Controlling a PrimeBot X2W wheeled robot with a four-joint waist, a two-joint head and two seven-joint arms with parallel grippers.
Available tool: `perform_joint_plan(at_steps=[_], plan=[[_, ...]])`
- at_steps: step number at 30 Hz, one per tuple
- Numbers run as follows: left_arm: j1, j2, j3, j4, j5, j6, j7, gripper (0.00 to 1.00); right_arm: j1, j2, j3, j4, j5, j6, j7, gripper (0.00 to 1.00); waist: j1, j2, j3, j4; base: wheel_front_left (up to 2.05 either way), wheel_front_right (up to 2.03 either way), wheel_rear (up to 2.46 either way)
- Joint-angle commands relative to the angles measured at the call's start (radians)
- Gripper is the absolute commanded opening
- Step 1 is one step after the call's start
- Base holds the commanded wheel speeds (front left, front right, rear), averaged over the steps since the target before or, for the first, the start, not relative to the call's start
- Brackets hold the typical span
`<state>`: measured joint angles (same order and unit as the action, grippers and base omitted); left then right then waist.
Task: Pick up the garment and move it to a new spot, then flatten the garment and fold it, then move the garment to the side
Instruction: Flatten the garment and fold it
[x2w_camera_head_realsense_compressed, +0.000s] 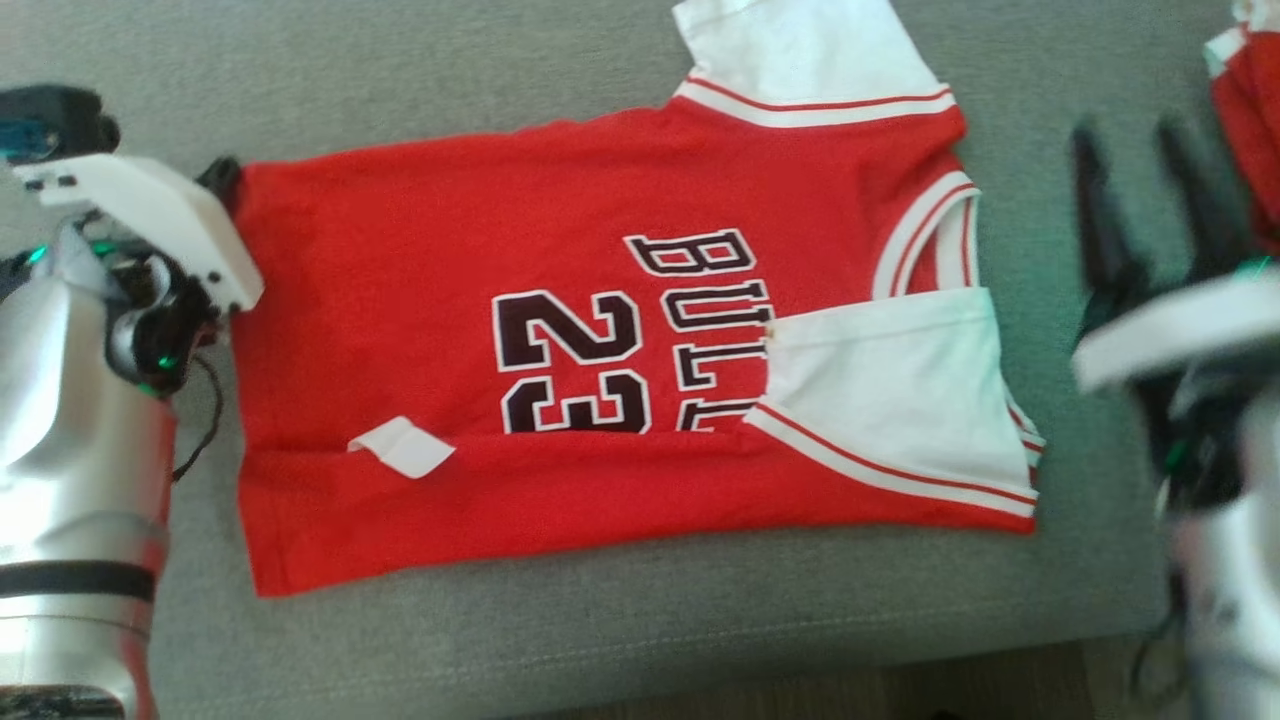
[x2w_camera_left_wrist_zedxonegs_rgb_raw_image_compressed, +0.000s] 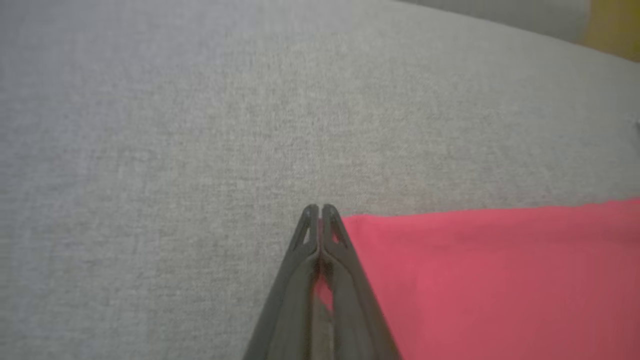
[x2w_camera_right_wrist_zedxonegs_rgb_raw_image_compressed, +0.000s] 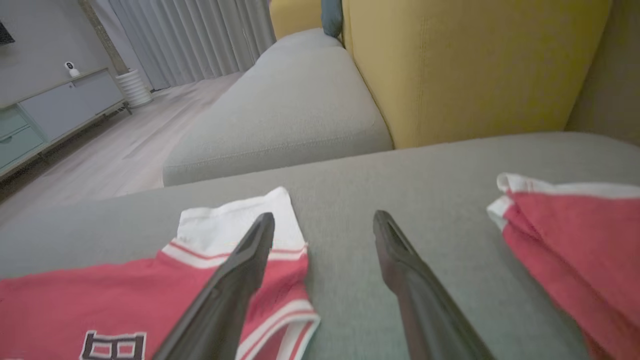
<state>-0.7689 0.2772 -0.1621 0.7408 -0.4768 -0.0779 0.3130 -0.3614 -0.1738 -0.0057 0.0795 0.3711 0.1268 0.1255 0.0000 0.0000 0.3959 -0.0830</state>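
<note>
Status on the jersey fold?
Done: jersey spread flat on the sofa, near edge and one sleeve folded in. In hand: left jaws shut on a hem corner; right jaws open by the collar. Left: far sleeve, remaining folds, moving it aside.

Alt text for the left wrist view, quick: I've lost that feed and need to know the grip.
The left gripper has its jaws closed on the corner of the red jersey, with a sliver of red fabric showing between them. The jersey lies flat across the lower right of the view, and the grey cushion takes up the rest.
</note>
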Motion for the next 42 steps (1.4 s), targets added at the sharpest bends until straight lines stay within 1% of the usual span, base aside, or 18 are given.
perform_joint_plan(at_steps=[1,3,8,13,19,24,31,32,33,34,37,42], plan=[[-0.030,0.035,0.021,-0.051,0.005,0.008,-0.014,0.00,-0.067,-0.023,0.020,-0.009,0.021,0.004,0.017,1.00,0.0000,0.0000,0.008,0.018,0.00,0.00,0.00],[-0.040,0.030,0.016,-0.079,0.010,0.012,-0.028,0.00,-0.157,-0.052,0.036,0.052,0.050,0.004,0.043,1.00,0.0000,0.0000,0.019,0.035,0.00,0.00,0.00],[-0.072,-0.011,-0.006,-0.136,0.003,0.009,-0.028,0.00,-0.368,-0.117,0.102,0.253,0.106,0.004,0.125,1.00,0.0000,0.0000,0.055,0.094,0.00,0.00,0.00],[-0.106,-0.055,-0.030,-0.160,-0.009,0.000,-0.023,0.00,-0.537,-0.147,0.171,0.463,0.132,0.004,0.192,1.00,0.0000,0.0000,0.098,0.155,0.00,0.00,0.00],[-0.145,-0.098,-0.068,-0.152,-0.013,-0.014,-0.030,0.00,-0.684,-0.169,0.244,0.663,0.117,0.004,0.218,1.00,0.0000,0.0000,0.141,0.211,0.00,0.00,0.00],[-0.169,-0.120,-0.083,-0.131,-0.028,-0.025,-0.037,0.00,-0.749,-0.181,0.293,0.756,0.107,0.004,0.219,1.00,0.0000,0.0000,0.163,0.234,0.00,0.00,0.00],[-0.194,-0.120,-0.111,-0.088,-0.021,-0.034,-0.063,0.00,-0.823,-0.178,0.350,0.865,0.114,0.004,0.218,1.00,0.0000,0.0000,0.178,0.238,0.00,0.00,0.00],[-0.196,-0.119,-0.112,-0.082,-0.021,-0.035,-0.065,0.00,-0.827,-0.176,0.361,0.876,0.120,0.004,0.229,0.98,0.0000,0.0000,0.178,0.237,0.00,0.00,0.00],[-0.199,-0.118,-0.113,-0.078,-0.022,-0.035,-0.067,0.00,-0.833,-0.177,0.372,0.885,0.124,0.004,0.239,0.35,0.0000,0.0000,0.179,0.235,0.00,0.00,0.00],[-0.202,-0.115,-0.116,-0.075,-0.019,-0.036,-0.072,0.00,-0.838,-0.179,0.378,0.896,0.130,0.004,0.250,0.00,0.0000,0.0000,0.179,0.233,0.00,0.00,0.00],[-0.207,-0.105,-0.122,-0.073,-0.009,-0.034,-0.088,0.00,-0.852,-0.184,0.399,0.899,0.141,0.004,0.255,0.00,0.0000,0.0000,0.176,0.226,0.00,0.00,0.00],[-0.193,-0.088,-0.114,-0.079,-0.015,-0.034,-0.117,0.00,-0.843,-0.197,0.414,0.840,0.185,0.004,0.169,0.00,0.0000,0.0000,0.148,0.210,0.00,0.00,0.00]])
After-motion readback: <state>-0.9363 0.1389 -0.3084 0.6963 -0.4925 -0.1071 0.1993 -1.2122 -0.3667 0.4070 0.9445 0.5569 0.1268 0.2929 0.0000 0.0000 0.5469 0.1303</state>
